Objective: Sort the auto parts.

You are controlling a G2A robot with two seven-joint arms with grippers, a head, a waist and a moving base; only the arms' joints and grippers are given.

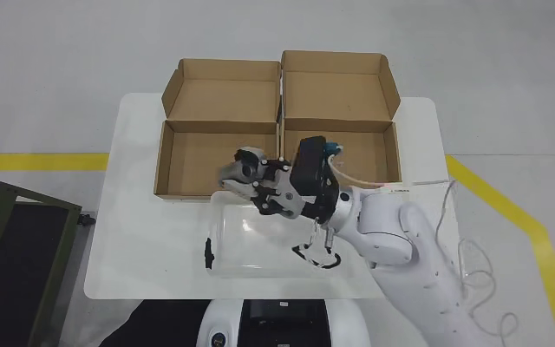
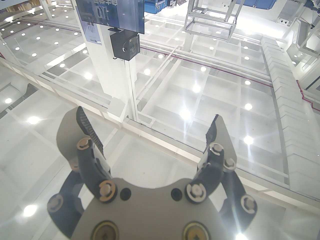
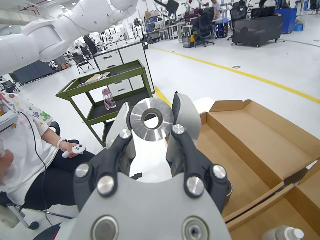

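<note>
White surface [image 1: 139,225] in a bright hall, right arm [image 1: 390,230] stretched across it holding a ring [image 3: 150,107].

From above, the left box [image 1: 186,160] and right box [image 1: 373,156] sit side by side at the far edge with their lids folded back. A clear bin [image 1: 260,247] lies just in front of them and is empty. The right arm runs from the near right corner leftward over the bin, wrist turned on its side, its end above the left box's near wall. The right wrist view gives the grip: the right fingers [image 3: 185,108] clamp the metal ring by its rim, hole toward the camera. The left wrist view faces ceiling lights; the left fingers [image 2: 90,131] point up, spread wide.
</note>
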